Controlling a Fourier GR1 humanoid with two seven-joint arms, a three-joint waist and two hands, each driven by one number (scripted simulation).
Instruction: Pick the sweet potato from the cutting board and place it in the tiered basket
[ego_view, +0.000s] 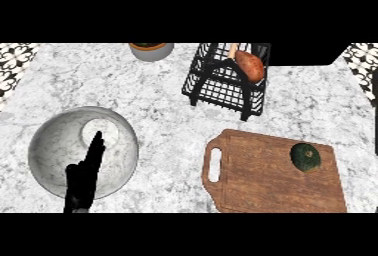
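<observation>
We see only 1 hand: the left hand (83, 176), black, standing at the lower left with its fingers straight and pointing up the view, holding nothing, in front of the pale bowl (52, 145); we read it as resting. The right hand shows nowhere. The sweet potato (251, 66) is not on the cutting board (273, 192); it lies inside the black wire tiered basket (221, 92) near the far edge of the counter (148, 100), its long axis running from upper left down to lower right. Which tier bears it we cannot tell. From the left hand it lies up and well to the right, far apart, with bare counter between. On the board sits only 1 dark green round thing (305, 157), near the right edge. We judge the placing done as things lie: the potato is in the basket and no hand touches it. Were a further reach needed, the basket's place on the right would favour the right arm.
</observation>
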